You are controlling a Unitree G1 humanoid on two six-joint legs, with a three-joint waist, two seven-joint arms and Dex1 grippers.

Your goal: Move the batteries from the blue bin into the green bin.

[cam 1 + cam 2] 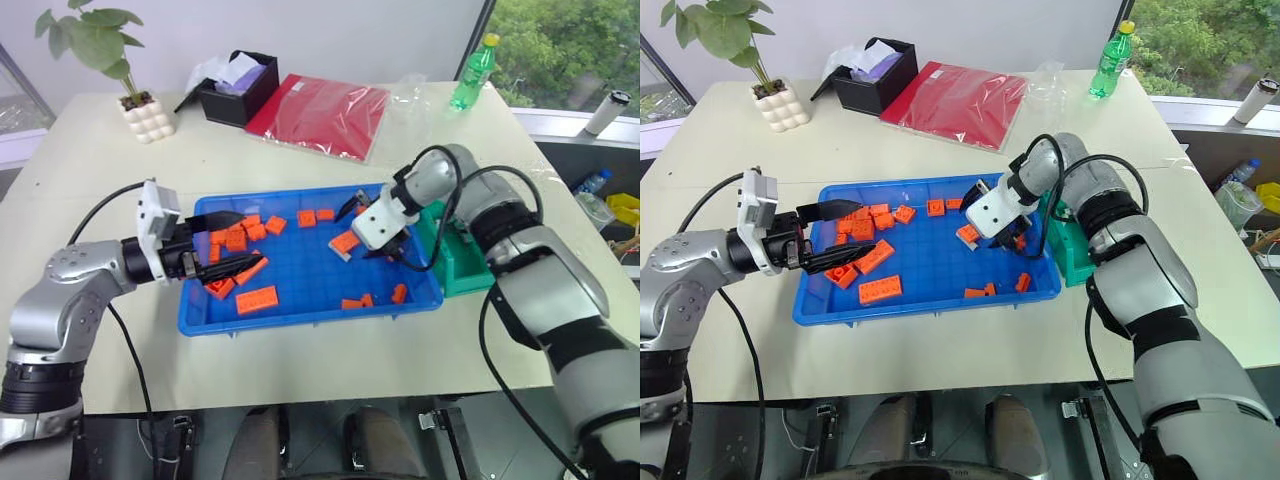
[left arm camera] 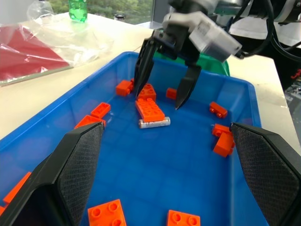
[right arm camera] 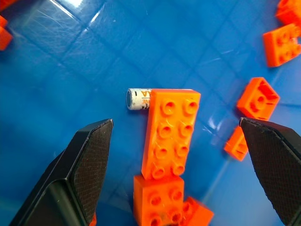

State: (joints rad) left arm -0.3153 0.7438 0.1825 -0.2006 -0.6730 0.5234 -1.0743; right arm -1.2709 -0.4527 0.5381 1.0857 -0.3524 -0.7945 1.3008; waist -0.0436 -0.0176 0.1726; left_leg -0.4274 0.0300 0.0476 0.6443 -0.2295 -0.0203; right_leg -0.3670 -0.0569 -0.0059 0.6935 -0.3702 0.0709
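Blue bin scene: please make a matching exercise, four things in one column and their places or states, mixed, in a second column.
1. battery
2. green bottle
3. right pincer
4. potted plant

a. open above the blue bin
b. far left corner of the table
c. lying beside a long orange brick
d. far right, near the window

Pairs: 1-c, 2-d, 3-a, 4-b

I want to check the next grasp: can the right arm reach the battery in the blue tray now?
Probably yes, but not cleanly. The right end effector hangs open just above the battery, yet a long orange brick lies over part of the battery, so the fingers may touch the brick first.
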